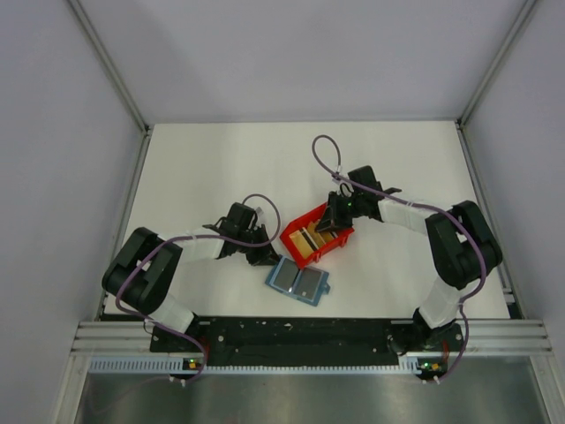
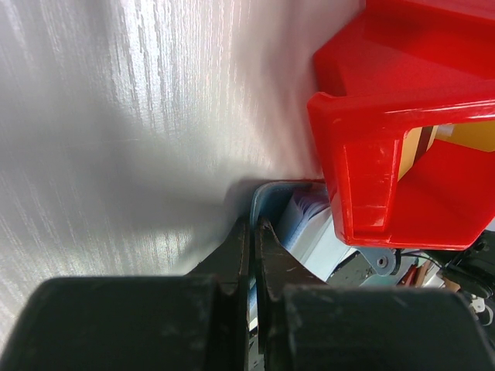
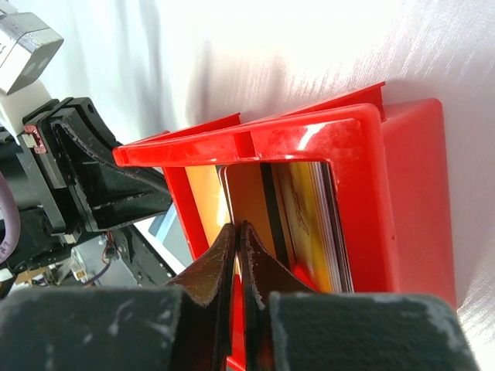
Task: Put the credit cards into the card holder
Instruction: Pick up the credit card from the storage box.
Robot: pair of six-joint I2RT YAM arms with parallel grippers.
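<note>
The credit cards (image 1: 311,240) stand on edge in a red bin (image 1: 291,240). In the right wrist view a tan card (image 3: 251,197) with a dark stripe is the nearest of them, and several more cards (image 3: 313,220) are stacked behind it. My right gripper (image 3: 238,226) reaches into the bin (image 3: 402,193) and is shut on the tan card's edge; from above it (image 1: 328,226) sits over the bin's far side. The teal card holder (image 1: 298,281) lies open in front of the bin. My left gripper (image 2: 253,222) is shut on the card holder's (image 2: 309,224) left edge.
The red bin (image 2: 371,147) overhangs the card holder's far edge, close to my left fingers. The two arms meet around the bin, the left one (image 3: 100,185) showing beyond the bin's open side. White table extends behind, with walls on both sides.
</note>
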